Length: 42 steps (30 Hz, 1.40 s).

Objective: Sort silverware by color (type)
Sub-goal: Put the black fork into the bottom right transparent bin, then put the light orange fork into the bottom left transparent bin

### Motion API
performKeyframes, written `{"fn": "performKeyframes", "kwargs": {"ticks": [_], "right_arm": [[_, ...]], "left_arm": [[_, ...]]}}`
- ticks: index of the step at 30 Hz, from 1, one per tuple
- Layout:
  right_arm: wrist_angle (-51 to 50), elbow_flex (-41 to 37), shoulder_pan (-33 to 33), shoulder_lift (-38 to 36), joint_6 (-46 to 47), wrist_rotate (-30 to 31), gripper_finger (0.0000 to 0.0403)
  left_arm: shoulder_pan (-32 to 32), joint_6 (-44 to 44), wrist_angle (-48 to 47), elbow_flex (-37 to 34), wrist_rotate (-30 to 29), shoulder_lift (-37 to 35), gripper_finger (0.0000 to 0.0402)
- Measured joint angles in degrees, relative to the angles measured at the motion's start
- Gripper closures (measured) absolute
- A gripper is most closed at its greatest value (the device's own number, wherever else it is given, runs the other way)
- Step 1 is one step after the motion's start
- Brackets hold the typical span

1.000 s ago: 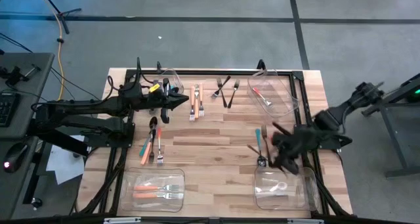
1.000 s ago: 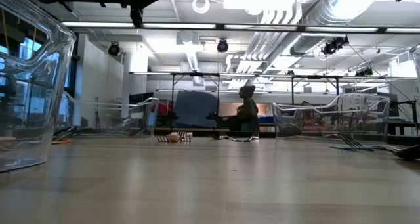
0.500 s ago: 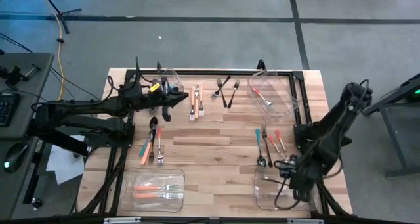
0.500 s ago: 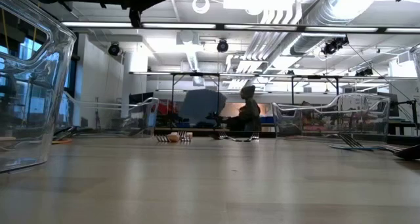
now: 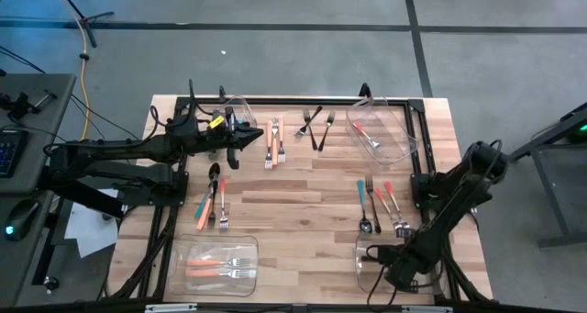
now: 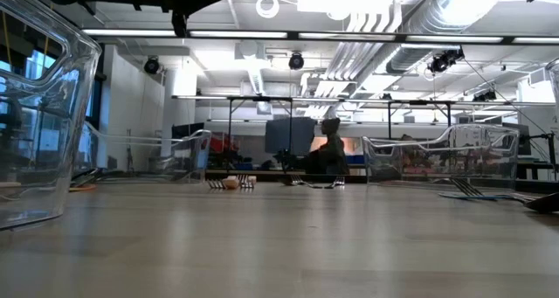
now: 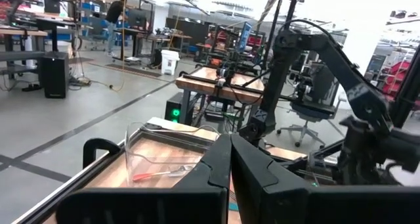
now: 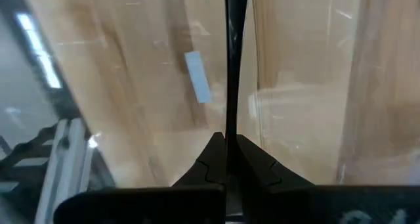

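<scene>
Silverware lies in groups on the wooden table: orange forks [image 5: 273, 143] and black forks [image 5: 316, 125] at the far side, a mixed group [image 5: 213, 198] at left, another [image 5: 376, 203] at right. My right gripper [image 5: 383, 273] points down into the near right clear bin [image 5: 359, 274] and is shut on a thin black utensil [image 8: 231, 53]. My left gripper [image 5: 260, 139] hangs level at the far left, shut with nothing in it, fingers [image 7: 230, 165] pressed together. My right gripper pinches the black utensil's thin handle [image 8: 228, 129] between its two fingertips, coming from above and pointing down. The handle runs on straight beyond the fingertips, along their line, hanging over the bin's floor. Its far end is outside the right wrist view.
A near left bin [image 5: 218, 262] holds orange-handled forks. A far right bin [image 5: 381, 129] holds a red-handled utensil. A third clear bin [image 5: 240, 111] stands by my left arm. Black frame rails [image 5: 422, 139] run along the table's sides.
My right gripper has gone from the right-hand silverware group toward the table's near edge and down, tipping over until it points down into the near right bin, shut all the while.
</scene>
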Motion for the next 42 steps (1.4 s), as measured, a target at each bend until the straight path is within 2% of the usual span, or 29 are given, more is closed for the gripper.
{"fn": "performKeyframes", "kwargs": {"ticks": [8, 15, 28, 31, 38, 42], "right_arm": [[2.66, 0.11, -0.04, 3.83, 0.85, 1.46, 0.0393], [1.86, 0.08, -0.01, 3.78, 1.74, 2.21, 0.0371], [2.25, -0.07, -0.12, 2.02, 1.89, 0.57, 0.0360], [2.19, -0.07, -0.12, 0.33, 1.74, 0.68, 0.0336], [1.97, -0.07, -0.12, -3.82, 0.54, 1.01, 0.0249], [1.87, -0.07, -0.14, -8.44, -2.67, 1.33, 0.0221]], "left_arm": [[0.02, -0.04, 0.07, 0.02, -0.42, 0.00, 0.0401], [0.01, -0.04, 0.44, 0.04, -1.05, 0.00, 0.0401], [0.02, -0.02, 0.44, 0.04, -1.07, 0.00, 0.0401], [0.01, 0.00, 0.44, 0.04, -1.13, 0.00, 0.0401], [0.00, 0.02, 0.44, 0.04, -1.22, 0.00, 0.0401], [0.00, 0.02, 0.44, 0.04, -1.25, 0.00, 0.0401]]}}
